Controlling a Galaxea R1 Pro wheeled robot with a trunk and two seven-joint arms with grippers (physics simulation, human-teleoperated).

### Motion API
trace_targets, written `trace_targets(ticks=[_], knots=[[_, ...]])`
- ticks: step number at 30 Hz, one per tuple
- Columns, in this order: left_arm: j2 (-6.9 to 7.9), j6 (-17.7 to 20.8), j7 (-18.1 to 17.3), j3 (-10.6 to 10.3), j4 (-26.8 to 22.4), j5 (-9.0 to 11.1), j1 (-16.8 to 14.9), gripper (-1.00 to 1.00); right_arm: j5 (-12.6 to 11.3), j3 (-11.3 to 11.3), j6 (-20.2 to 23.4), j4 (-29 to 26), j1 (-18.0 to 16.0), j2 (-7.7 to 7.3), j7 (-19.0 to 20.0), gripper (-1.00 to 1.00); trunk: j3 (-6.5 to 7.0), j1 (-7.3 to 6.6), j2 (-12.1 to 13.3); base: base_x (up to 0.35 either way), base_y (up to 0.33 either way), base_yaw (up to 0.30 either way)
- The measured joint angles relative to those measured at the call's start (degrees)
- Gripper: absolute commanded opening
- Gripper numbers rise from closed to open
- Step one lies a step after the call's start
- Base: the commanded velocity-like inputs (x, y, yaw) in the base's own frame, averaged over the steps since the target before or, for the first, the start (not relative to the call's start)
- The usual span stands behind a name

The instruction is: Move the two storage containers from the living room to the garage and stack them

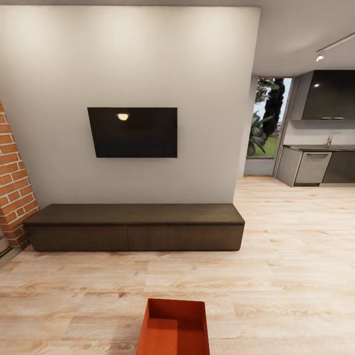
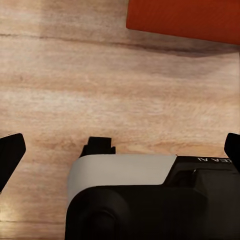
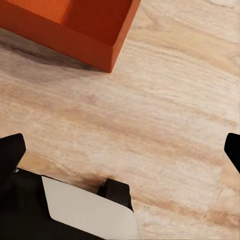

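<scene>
I'm facing the living room wall, where a black TV (image 1: 132, 132) hangs above a low dark wood console (image 1: 135, 227). Brick fireplace (image 1: 14, 182) edges the view on my left; a kitchen counter (image 1: 318, 165) and a glass door (image 1: 266, 123) lie off to my right.

One orange-red storage container (image 1: 175, 328) sits on the light wood-plank floor (image 1: 276, 276) just in front of me, open side up and empty, well apart from the console.

My left gripper (image 2: 120, 147) hangs released over bare planks — its fingertips (image 2: 10, 152) are spread wide, the container's wall (image 2: 185, 20) lying near but apart. My right gripper (image 3: 122, 147) is spread wide too, holding nothing, with the container's corner (image 3: 75, 25) ahead of it on the floor — no contact.
</scene>
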Motion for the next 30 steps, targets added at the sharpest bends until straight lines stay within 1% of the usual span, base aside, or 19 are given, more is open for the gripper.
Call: trace_targets(ticks=[7,10,15,20,25,29,30], knots=[[0.09,-0.2,-0.1,0.0,1.8,0.1,0.0,1.0,-0.1,-0.1,0.3,0.4,0.0,0.02,-0.1,1.0,-0.12,0.0,0.0,0.0,0.0,0.0],[0.35,-0.8,-0.1,0.1,4.0,0.1,0.0,1.0,-0.1,-0.1,0.3,2.0,0.0,0.16,0.0,1.0,-0.37,0.0,0.0,0.0,0.0,0.0],[0.51,-1.4,0.0,0.1,5.1,0.3,0.0,1.0,-0.1,-0.1,0.2,2.5,0.0,0.12,0.1,1.0,-0.83,0.0,0.0,0.0,0.0,0.0],[0.52,-4.2,0.2,0.1,7.5,0.3,0.1,1.0,-0.1,-0.1,-0.3,4.5,0.0,0.2,0.2,1.0,-1.3,0.0,0.0,0.0,0.0,0.0],[0.42,-7.2,0.3,0.2,11.4,0.3,0.0,1.0,-0.1,-0.1,-0.6,6.8,0.0,0.34,0.3,1.0,-1.72,0.0,0.0,0.0,0.0,0.0],[0.23,-8.1,0.3,0.2,12.5,0.3,0.0,1.0,-0.1,0.0,-0.7,8.4,0.0,0.37,0.4,1.0,-1.85,0.0,0.0,0.0,0.0,0.0],[0.2,-8.2,0.2,0.1,12.8,0.4,0.0,1.0,-0.1,-0.1,-0.8,9.7,0.0,0.44,0.4,1.0,-1.86,0.0,0.0,0.0,0.0,0.0]])
